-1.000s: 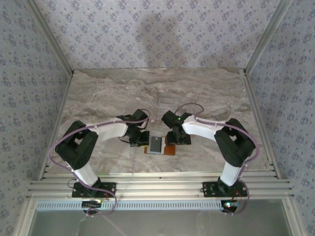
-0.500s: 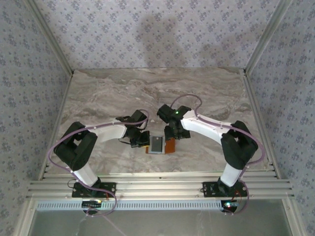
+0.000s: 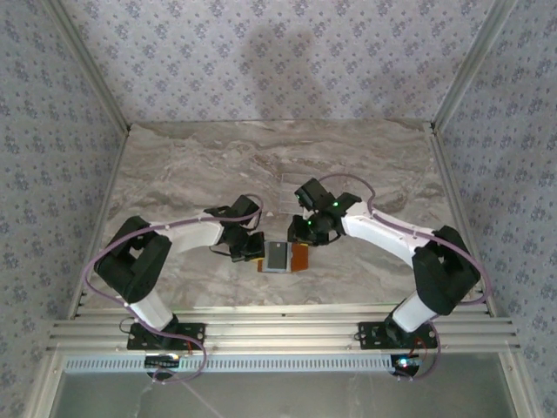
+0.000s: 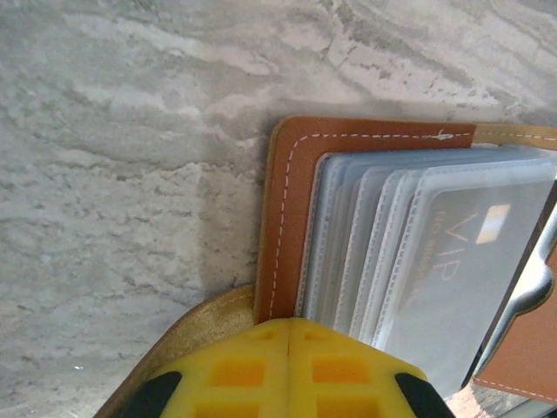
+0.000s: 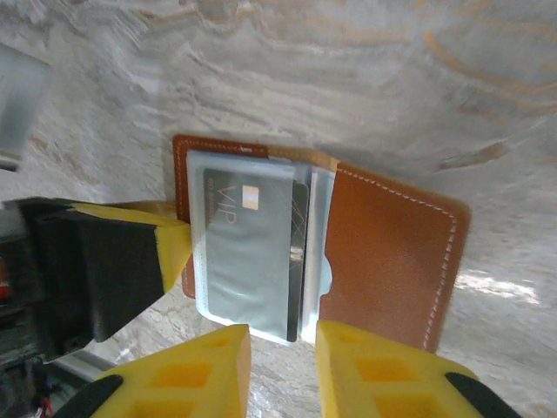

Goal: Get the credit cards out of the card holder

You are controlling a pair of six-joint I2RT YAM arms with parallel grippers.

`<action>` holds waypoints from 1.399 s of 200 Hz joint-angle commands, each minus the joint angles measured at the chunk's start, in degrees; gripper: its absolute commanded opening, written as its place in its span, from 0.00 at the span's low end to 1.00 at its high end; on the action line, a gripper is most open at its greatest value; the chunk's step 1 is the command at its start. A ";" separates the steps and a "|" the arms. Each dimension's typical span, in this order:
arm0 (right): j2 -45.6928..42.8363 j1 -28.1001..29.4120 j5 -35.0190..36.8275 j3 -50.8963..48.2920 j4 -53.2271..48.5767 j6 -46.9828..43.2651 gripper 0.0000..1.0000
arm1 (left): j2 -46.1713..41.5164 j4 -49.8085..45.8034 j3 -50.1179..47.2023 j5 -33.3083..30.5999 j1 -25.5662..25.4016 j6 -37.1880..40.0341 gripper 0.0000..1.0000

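The brown card holder [image 3: 300,257] lies open on the marble table between both arms. Its clear sleeves are fanned out; the top sleeve holds a pale silvery credit card [image 5: 248,252] marked VIP, with a dark card [image 5: 298,261] behind it. My left gripper [image 3: 251,247] is shut, its yellow tips [image 4: 289,335] pressed together on the holder's left edge [image 4: 291,192]. My right gripper [image 5: 283,357] hovers at the sleeves' open end, jaws a narrow gap apart with nothing between them. The brown right flap [image 5: 392,252] lies flat.
A clear plastic tray [image 3: 287,186] lies on the table behind the grippers. Patterned walls close in the table on the left, back and right. A metal rail [image 3: 278,326] runs along the near edge.
My right arm has swung its elbow out to the right and its gripper has shifted toward the back of the card holder, jaws narrowed. The left arm has stayed put.
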 commanded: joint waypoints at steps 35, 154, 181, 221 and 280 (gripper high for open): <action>4.78 -0.90 -7.83 -5.57 10.91 3.64 0.18 | -2.31 -1.04 -1.98 -2.02 -0.66 -1.95 0.04; 8.90 -1.15 -5.29 -8.68 11.66 1.21 0.10 | -5.31 -2.35 2.47 -0.08 -1.08 -1.58 0.13; 8.80 -1.01 -4.92 -8.35 10.84 0.84 0.10 | -5.65 -2.34 3.13 0.13 -1.17 -1.53 0.14; 8.73 -0.96 -4.73 -8.08 10.26 0.51 0.10 | -4.72 -1.44 3.40 1.10 -1.36 -0.79 0.16; 8.34 -0.87 -4.71 -8.26 10.52 0.53 0.09 | -3.38 2.86 1.23 3.74 -1.40 -0.04 0.24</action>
